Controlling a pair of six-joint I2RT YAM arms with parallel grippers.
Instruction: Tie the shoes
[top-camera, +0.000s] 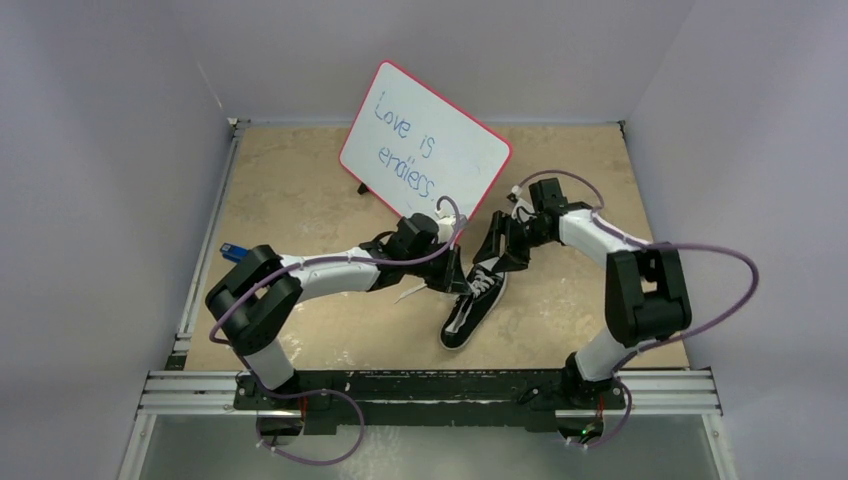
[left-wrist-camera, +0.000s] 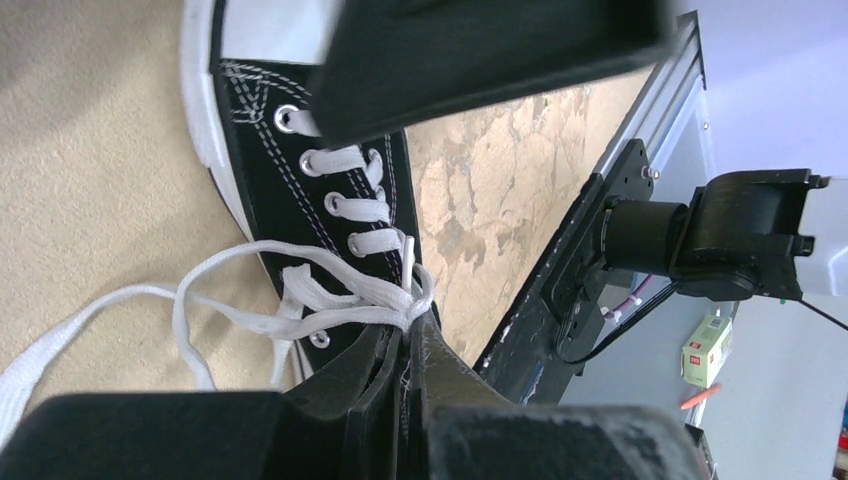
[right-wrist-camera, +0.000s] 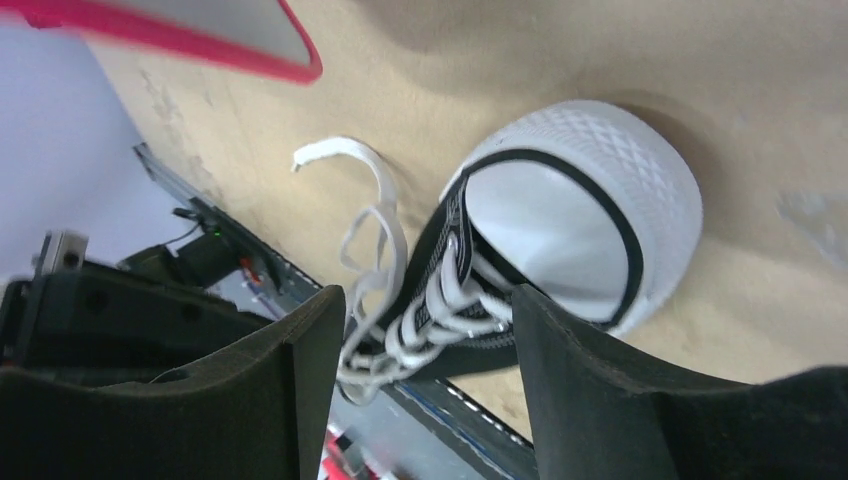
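Observation:
The black sneaker (top-camera: 468, 312) lies on the table between both arms, its white toe cap (right-wrist-camera: 600, 170) toward the back. My left gripper (top-camera: 455, 272) is at the shoe's left side. In the left wrist view it (left-wrist-camera: 412, 322) is shut on the white laces (left-wrist-camera: 330, 305) where they cross near the top eyelets; a loose loop and one free end trail left on the table. My right gripper (top-camera: 506, 250) hovers over the toe end. In the right wrist view it (right-wrist-camera: 425, 330) is open, with the laced front (right-wrist-camera: 440, 300) between its fingers, which touch nothing.
A red-rimmed whiteboard (top-camera: 425, 140) with writing stands propped behind the shoe, close to both grippers. A small blue-and-black tool (top-camera: 232, 250) lies at the table's left edge. A metal rail (top-camera: 430, 385) runs along the near edge.

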